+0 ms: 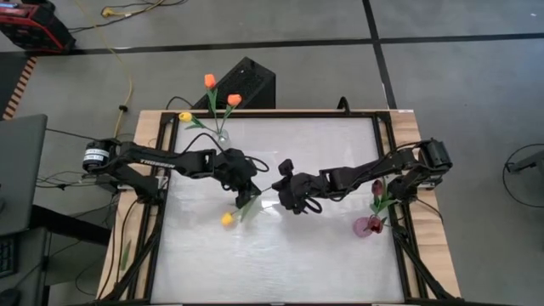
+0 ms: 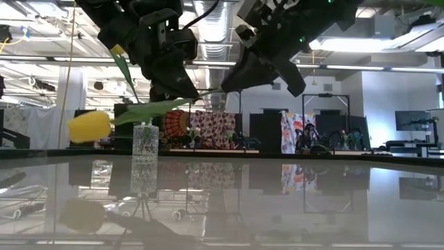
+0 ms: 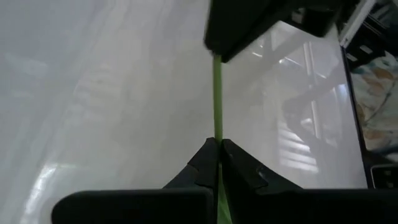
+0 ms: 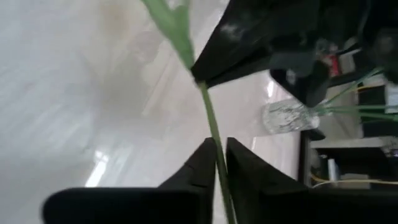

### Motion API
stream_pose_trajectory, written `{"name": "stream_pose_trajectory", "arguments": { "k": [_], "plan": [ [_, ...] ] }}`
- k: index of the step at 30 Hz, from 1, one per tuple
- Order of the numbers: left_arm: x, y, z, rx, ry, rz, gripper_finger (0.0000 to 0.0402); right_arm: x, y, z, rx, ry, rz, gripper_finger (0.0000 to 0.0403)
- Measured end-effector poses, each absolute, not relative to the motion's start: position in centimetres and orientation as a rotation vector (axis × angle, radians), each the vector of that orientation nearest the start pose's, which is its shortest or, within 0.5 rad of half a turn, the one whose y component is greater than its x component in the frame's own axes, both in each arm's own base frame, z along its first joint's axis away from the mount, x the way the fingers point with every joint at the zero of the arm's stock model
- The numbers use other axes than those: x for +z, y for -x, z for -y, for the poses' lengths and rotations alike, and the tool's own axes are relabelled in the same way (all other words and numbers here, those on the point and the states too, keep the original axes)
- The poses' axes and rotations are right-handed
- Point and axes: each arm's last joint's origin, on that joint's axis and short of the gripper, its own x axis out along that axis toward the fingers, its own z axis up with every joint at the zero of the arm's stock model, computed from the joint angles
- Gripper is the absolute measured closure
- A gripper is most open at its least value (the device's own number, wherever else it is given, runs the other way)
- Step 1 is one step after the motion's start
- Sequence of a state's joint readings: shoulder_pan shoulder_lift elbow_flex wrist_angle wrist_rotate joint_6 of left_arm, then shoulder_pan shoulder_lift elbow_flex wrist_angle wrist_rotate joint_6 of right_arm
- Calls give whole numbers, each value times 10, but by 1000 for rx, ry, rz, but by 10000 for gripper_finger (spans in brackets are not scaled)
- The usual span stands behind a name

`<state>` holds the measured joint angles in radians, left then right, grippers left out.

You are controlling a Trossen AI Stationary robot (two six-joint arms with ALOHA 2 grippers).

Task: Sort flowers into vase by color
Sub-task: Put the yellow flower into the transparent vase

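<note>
A yellow tulip with a long green stem is held in the air over the table's middle, between both grippers. My left gripper is shut on the stem nearer the head and leaf. My right gripper is closing on the stem farther toward its free end. The head hangs lowest. A clear vase at the far left holds two orange tulips and a yellow one. A pink vase near the right edge holds two maroon tulips. My left gripper pinches the tulip's stem between its two fingers, which lie across it just past the leaf. The flower is lifted clear, its head below and to the left of the fingers. My right gripper has the same stem between its two fingers, across it, a short way from my left gripper. The stem runs roughly level between the two grippers.
The glossy white table top lies open toward the near edge. Black frame rails run along both sides. The two arms meet close together over the middle. A dark box stands beyond the far edge.
</note>
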<state>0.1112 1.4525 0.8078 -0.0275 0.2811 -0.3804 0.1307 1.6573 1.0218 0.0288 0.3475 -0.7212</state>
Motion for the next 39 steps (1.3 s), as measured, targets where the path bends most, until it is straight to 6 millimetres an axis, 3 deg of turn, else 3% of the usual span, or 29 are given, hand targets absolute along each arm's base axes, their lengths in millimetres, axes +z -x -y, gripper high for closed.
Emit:
{"name": "stream_pose_trajectory", "arguments": {
  "k": [5, 12, 21, 28, 34, 39],
  "plan": [
    [208, -295, -24, -85, 457, -681, 401, 212, -350, -34, 14, 777, -686, 383],
    [208, -296, -25, -64, 420, -664, 401, 210, -348, -35, 53, 703, -693, 381],
    [208, -296, -26, -60, 325, -656, 397, 203, -343, -39, 262, 524, -726, 384],
    [213, -281, -26, -73, 257, -733, 326, 200, -342, -37, 386, 445, -714, 384],
    [239, -261, -26, -41, 157, -685, 258, 197, -343, -27, 465, 365, -621, 384],
    [246, -241, -19, -32, -30, -637, 242, 206, -346, -30, 633, 309, -466, 384]
  ]
}}
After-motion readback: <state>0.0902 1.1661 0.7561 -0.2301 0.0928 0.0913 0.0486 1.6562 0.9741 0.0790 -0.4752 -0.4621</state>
